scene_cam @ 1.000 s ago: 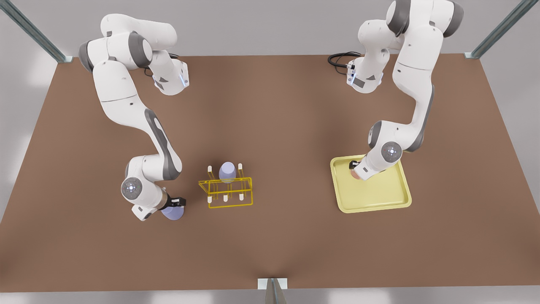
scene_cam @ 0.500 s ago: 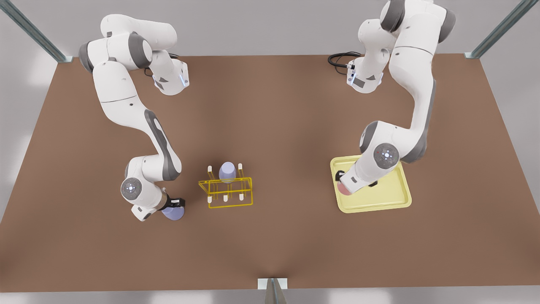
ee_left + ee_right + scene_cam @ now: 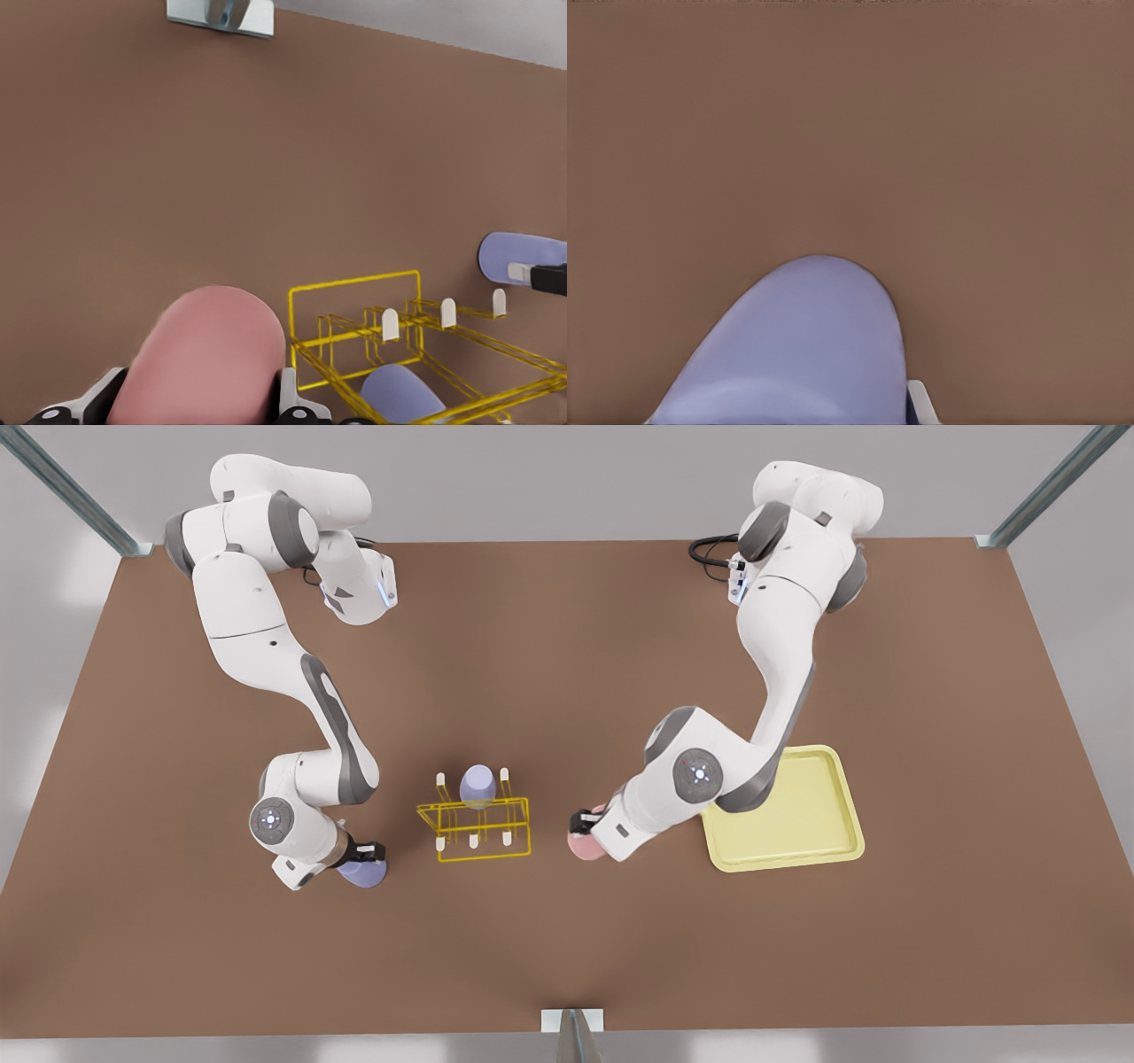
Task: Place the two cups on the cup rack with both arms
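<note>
My left gripper (image 3: 585, 825) is shut on the pink cup (image 3: 583, 847), held just off the side of the yellow wire cup rack (image 3: 478, 829) toward the front view's right. From the left wrist, the pink cup (image 3: 208, 354) sits between the fingers (image 3: 292, 403), with the rack (image 3: 354, 288) close beyond. My right gripper (image 3: 363, 852) is shut on a lavender cup (image 3: 363, 872) at the rack's other side. That cup (image 3: 797, 354) fills the near part of the right wrist view. Another lavender cup (image 3: 477, 786) sits upside down on a rack peg.
A flat pale-yellow tray (image 3: 797, 815) lies on the brown table at the front view's right, partly under the left arm's elbow. A black cable (image 3: 709, 549) coils near that arm's base. Metal frame posts stand at the table's corners and front edge.
My left arm has lifted the pink cup off the yellow tray and swung it toward the front view's left, stopping beside the rack. The right arm has barely moved.
</note>
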Robot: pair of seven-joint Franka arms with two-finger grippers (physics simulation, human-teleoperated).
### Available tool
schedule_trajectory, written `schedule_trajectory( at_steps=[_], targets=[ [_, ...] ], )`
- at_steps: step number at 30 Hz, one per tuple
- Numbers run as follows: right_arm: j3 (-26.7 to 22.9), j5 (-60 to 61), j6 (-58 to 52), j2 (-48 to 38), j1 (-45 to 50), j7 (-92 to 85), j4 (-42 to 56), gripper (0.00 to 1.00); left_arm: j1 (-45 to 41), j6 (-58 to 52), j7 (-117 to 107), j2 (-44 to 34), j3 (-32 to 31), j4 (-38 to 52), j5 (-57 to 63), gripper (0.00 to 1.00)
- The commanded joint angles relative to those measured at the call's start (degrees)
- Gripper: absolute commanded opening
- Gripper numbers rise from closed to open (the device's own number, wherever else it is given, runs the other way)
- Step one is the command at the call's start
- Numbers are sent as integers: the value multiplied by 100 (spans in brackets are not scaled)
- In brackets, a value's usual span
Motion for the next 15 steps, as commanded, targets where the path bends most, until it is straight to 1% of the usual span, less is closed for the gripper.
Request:
schedule_trajectory(
  at_steps=[1,4,5,8,11,15],
  targets=[
    [9,-1,-8,-21,-7,-12,5,86,-128,261,-2271,67,-5,138,-295,81],
    [9,-1,-8,-29,-7,-21,5,86,-391,358,-2262,444,4,551,-295,81],
    [9,-1,-8,-38,-7,-21,5,86,-435,375,-2254,506,4,604,-295,81],
    [9,-1,-34,-135,2,-21,5,86,-611,1017,-2219,673,-5,640,-462,81],
    [27,25,-43,-258,46,-3,5,86,-673,1149,-2218,770,-5,745,-532,81],
    [307,60,-174,-556,20,14,-4,86,-734,1263,-2227,814,-5,807,-541,81]
  ],
)
